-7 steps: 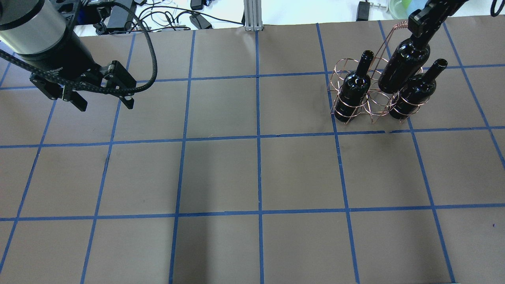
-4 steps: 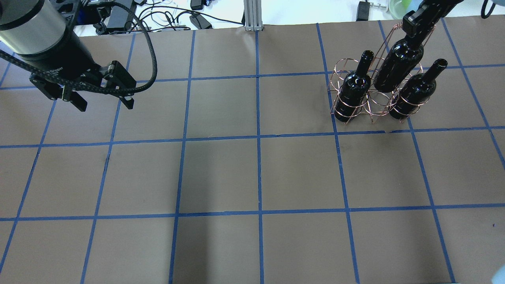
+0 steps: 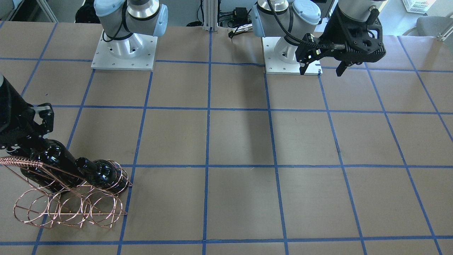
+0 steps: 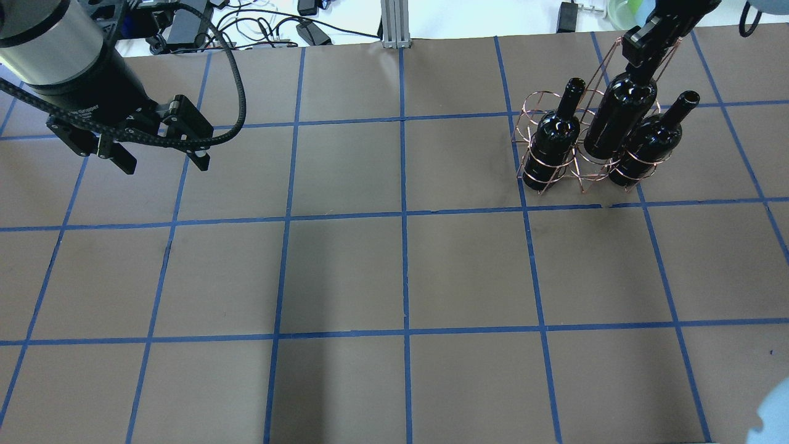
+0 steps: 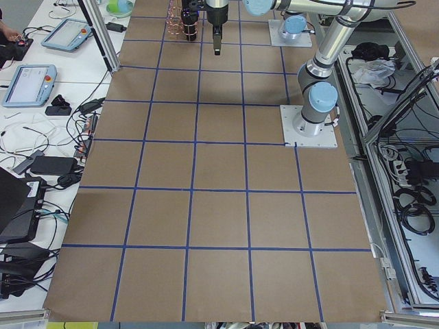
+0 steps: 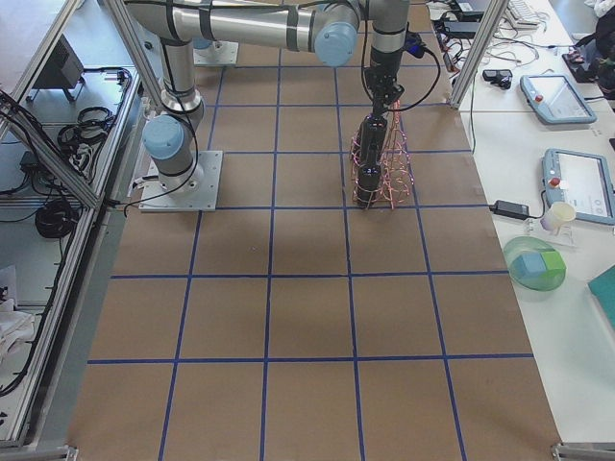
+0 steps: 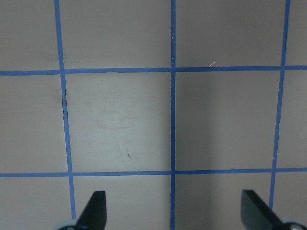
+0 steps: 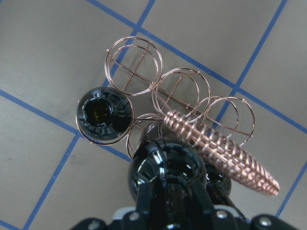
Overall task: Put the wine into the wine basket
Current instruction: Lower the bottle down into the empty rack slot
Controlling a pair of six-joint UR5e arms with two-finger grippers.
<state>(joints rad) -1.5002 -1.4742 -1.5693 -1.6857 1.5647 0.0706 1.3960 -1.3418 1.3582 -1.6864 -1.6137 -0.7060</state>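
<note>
My right gripper (image 4: 646, 44) is shut on the neck of a dark wine bottle (image 4: 618, 117) and holds it upright, its lower part inside the copper wire basket (image 4: 534, 106), between two other bottles (image 4: 555, 139) (image 4: 650, 145) that stand in hoops. In the front view the gripper (image 3: 27, 131) holds the bottle (image 3: 53, 159) behind the coiled handle (image 3: 21, 162). The right wrist view shows the held bottle (image 8: 165, 167), a neighbour bottle (image 8: 103, 115) and empty hoops (image 8: 136, 60). My left gripper (image 4: 161, 154) is open and empty, far off.
The table (image 4: 394, 271) is brown paper with a blue tape grid. The left gripper (image 7: 175, 215) hangs over bare grid cells. Cables and boxes (image 4: 271, 28) lie beyond the far edge. Tablets and a cup (image 6: 567, 182) sit on a side bench.
The right gripper has lowered the held bottle further into the basket between the other two bottles. The left arm has not moved.
</note>
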